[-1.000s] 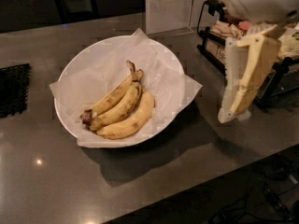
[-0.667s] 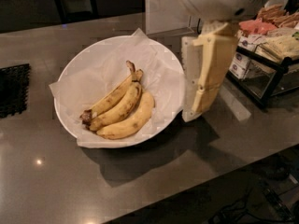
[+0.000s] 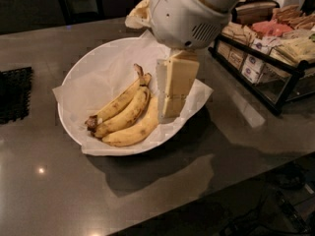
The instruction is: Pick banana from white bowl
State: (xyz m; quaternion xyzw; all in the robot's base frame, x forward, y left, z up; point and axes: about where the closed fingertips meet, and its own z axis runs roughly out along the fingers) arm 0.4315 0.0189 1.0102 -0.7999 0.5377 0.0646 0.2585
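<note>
Banana (image 3: 129, 113): joined pair, light, soft, easily bruised, lying mid-bowl (image 3: 74, 73); I judge mid-length the safest hold; gripper (image 3: 171, 115) hangs over the bowl, just beside it, open and empty.

The grey counter (image 3: 59, 195) bears 1 black mat (image 3: 14, 95) at left, 1 snack rack (image 3: 289, 87) at right.

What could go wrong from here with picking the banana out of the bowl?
The gripper is over the right side of the bowl, at the separate banana, which touches the joined pair. It might take the wrong fruit or drag both. The crinkled paper beneath could get pinched and lift too.
</note>
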